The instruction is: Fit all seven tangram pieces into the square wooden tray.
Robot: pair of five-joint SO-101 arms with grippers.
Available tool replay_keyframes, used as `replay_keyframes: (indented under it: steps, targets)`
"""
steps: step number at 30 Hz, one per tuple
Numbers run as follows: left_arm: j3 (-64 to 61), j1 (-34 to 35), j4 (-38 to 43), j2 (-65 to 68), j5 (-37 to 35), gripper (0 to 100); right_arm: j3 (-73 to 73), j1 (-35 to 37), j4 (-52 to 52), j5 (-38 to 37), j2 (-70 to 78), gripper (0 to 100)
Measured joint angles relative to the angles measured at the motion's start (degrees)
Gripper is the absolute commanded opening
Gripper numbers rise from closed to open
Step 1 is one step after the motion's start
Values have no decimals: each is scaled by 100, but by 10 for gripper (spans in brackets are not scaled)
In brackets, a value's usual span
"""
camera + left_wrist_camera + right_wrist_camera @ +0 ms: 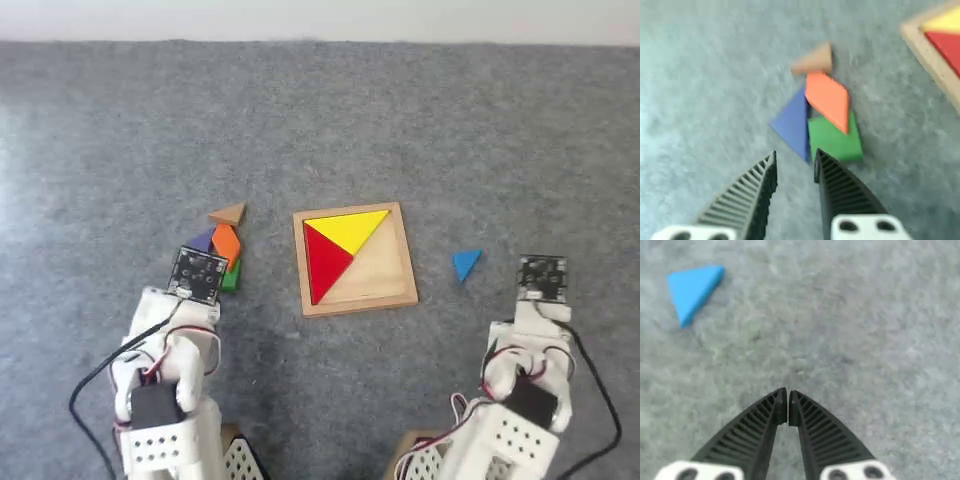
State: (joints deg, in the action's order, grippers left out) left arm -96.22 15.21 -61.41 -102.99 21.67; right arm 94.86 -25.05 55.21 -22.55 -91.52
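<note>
The square wooden tray (pixel 405 262) lies mid-table with a yellow triangle (pixel 350 229) and a red triangle (pixel 326 261) fitted inside. Left of it sits a cluster: a tan triangle (pixel 229 213), an orange parallelogram (pixel 227 243), a dark blue triangle (pixel 203 240) and a green square (pixel 232 277). In the left wrist view the orange parallelogram (pixel 827 99) overlaps the green square (pixel 835 141) beside the dark blue triangle (pixel 792 122). My left gripper (pixel 795 160) hovers open just short of them. A light blue triangle (pixel 466 263) lies right of the tray. My right gripper (pixel 788 397) is shut, apart from that light blue triangle (pixel 692 287).
Grey carpet covers the whole table. The tray's edge (pixel 927 50) shows in the left wrist view, beyond the cluster. Open carpet stretches behind the tray and between the two arm bases (pixel 165 430) (pixel 510 420).
</note>
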Motion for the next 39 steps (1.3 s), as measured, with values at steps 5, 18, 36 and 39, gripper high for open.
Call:
replay_keyframes:
  steps: [5,18,36,39]
  targets:
    - [941,18,193,193,-202,127,70,211,642,-325,-1064,9]
    - [5574,-1451,-1187,7411,-316,227,62,501,791,-387,-1134,9]
    - [7182,-1064,-237,11095,-1679,208,62,501,791,-387,-1134,9]
    - [7165,-967,0,11095,-1609,208,62,501,791,-387,-1134,9]
